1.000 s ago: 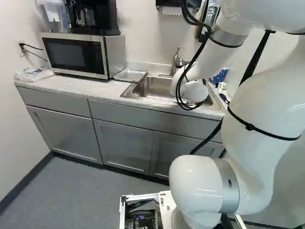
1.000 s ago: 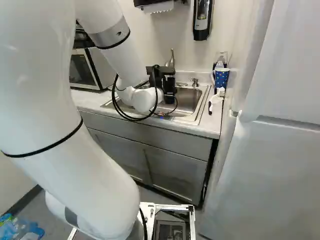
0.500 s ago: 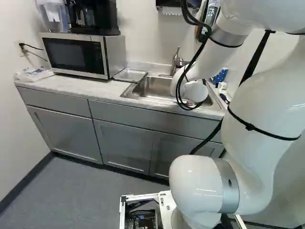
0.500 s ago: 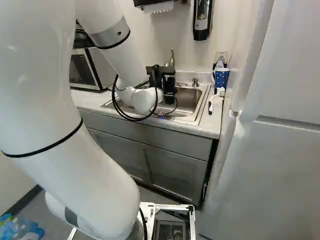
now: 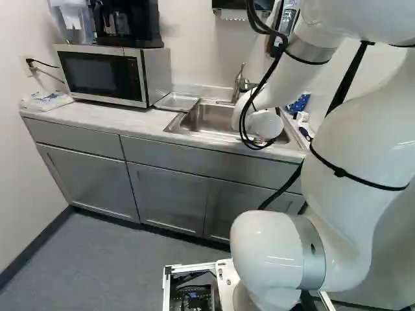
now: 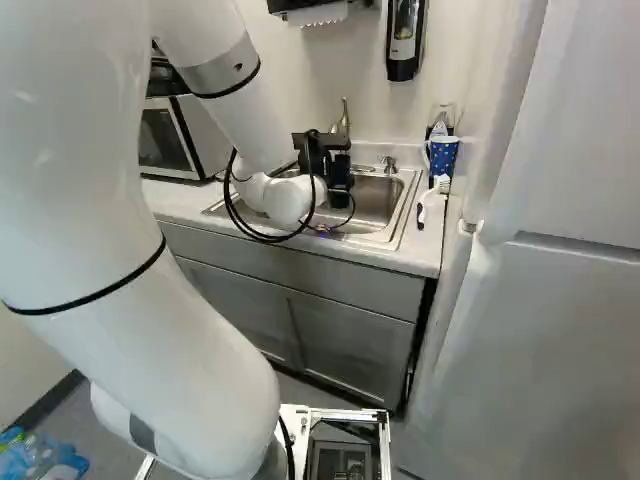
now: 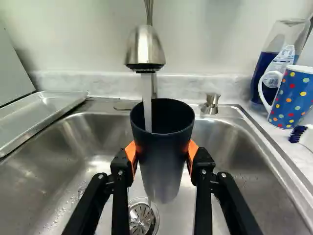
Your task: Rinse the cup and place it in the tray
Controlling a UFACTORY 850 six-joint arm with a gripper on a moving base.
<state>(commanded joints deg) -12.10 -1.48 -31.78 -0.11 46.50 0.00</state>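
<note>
Gripping the cup (image 7: 164, 169) from both sides, the end effector (image 7: 162, 152) holds it upright over the sink (image 7: 234, 147) in the wrist view, pads (image 7: 192, 151) on the wall below the rim. Water (image 7: 147, 98) runs from the faucet (image 7: 145, 46) into its mouth. I judge the cup stiff and light when empty, though heavier as it fills, and slippery where wet. That two-sided hold suits it; the taper should help resist slipping downward. I can't tell whether it's breakable, so I'd squeeze no harder than needed. Before carrying it, I'd pour the water out and keep the rim well away from the spout. The spotted mug (image 7: 293, 100) and brush (image 7: 303, 136) sit on the side away from the tray (image 7: 44, 115).

In the left base view, I see the tray between the microwave (image 5: 97, 71) and the sink, so I'd approach from the sink side, lifting the cup's base over the sink edge and the tray's raised rim.

In the right base view, the cables (image 6: 240, 215) loop near the front of the worktop (image 6: 185, 200). I'd watch that they don't drag there as the arm (image 6: 240, 110) swings across.
</note>
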